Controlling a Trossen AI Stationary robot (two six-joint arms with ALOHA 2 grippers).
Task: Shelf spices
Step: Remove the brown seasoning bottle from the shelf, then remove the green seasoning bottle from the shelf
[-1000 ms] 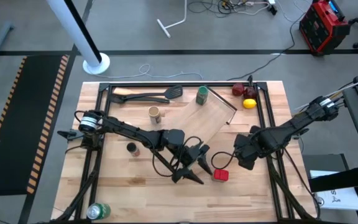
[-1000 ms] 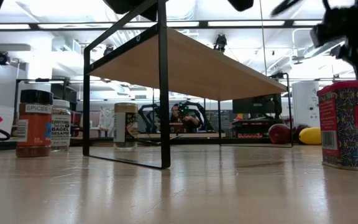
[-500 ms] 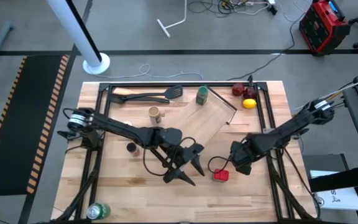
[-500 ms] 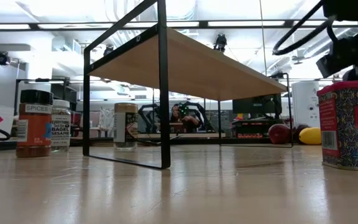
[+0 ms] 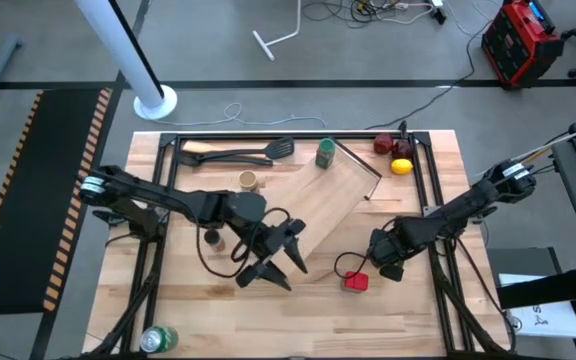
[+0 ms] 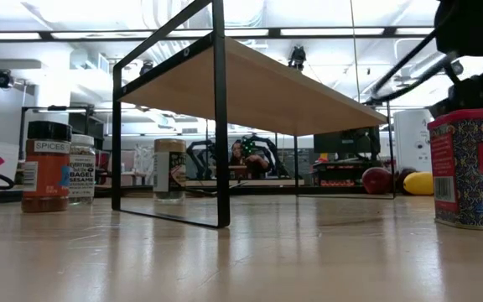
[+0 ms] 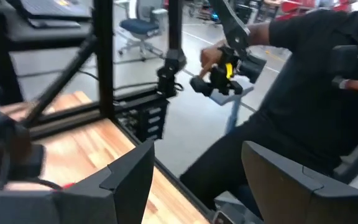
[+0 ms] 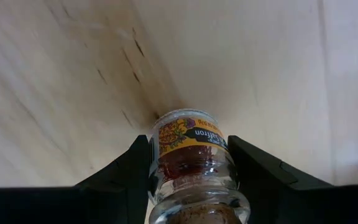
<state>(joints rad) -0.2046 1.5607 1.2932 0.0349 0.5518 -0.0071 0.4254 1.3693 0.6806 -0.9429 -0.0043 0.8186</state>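
The shelf (image 5: 330, 196), a pale board on thin black legs (image 6: 221, 117), stands askew mid-table. My right gripper (image 8: 188, 146) is shut on a small clear jar (image 8: 190, 155) with a saffron label, just beyond the red tin (image 5: 356, 282) toward the far right (image 5: 381, 255). My left gripper (image 5: 273, 268) hangs open near the table's middle, nothing between its fingers (image 7: 197, 186). A green jar (image 5: 325, 153), a tan cylinder (image 5: 249, 181) and a black-capped jar (image 5: 211, 239) stand on the table. The white-capped jar (image 6: 81, 168) stands beside the black-capped one (image 6: 45, 165). My right gripper pinches the small jar's glass sides (image 8: 160, 158) between its two fingers. The fingers come from above, pointing down at the wooden top. The jar points away along the fingers, its far end (image 8: 185, 118) close over the wood; whether it touches the table I cannot tell.
A large black tube frame (image 5: 168, 150) rings the work area. Black spatulas (image 5: 243, 153) lie at the far left, a lemon (image 5: 400, 166) and dark red fruit (image 5: 383, 144) at the far right, a green can (image 5: 158, 338) at the near left. A person sits beyond the table (image 7: 291, 112).
My left gripper has drawn back toward the table's left edge, staying open. My right gripper has moved a little toward the near left, closer to the red tin, and has come lower beside it.
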